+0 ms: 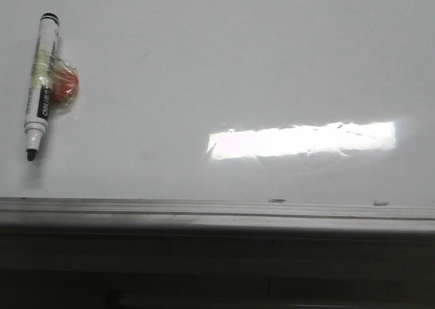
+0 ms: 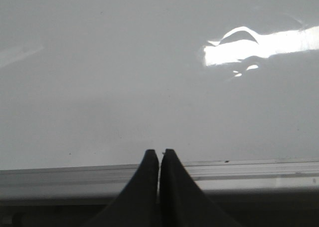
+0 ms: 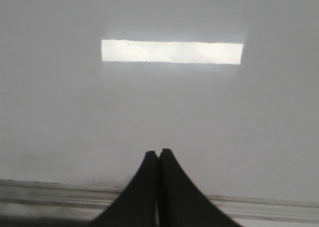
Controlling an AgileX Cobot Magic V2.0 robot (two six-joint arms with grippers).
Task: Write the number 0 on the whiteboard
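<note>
White marker pen (image 1: 41, 85) with orange blob (image 1: 66, 86) on whiteboard (image 1: 238, 64); both grippers (image 2: 159, 153) (image 3: 158, 152) pressed together, empty.

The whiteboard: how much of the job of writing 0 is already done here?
Nothing is written: the whiteboard shows only a glare patch, no number 0. Nothing is in hand; the left gripper and right gripper are shut and empty. The marker pen lies uncapped at the board's left. Left: picking up the pen and drawing the 0.

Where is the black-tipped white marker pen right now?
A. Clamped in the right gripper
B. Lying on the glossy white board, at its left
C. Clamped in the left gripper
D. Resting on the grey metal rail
B: the black-tipped white marker pen lies on the glossy white board, with both grippers shut on nothing.
</note>
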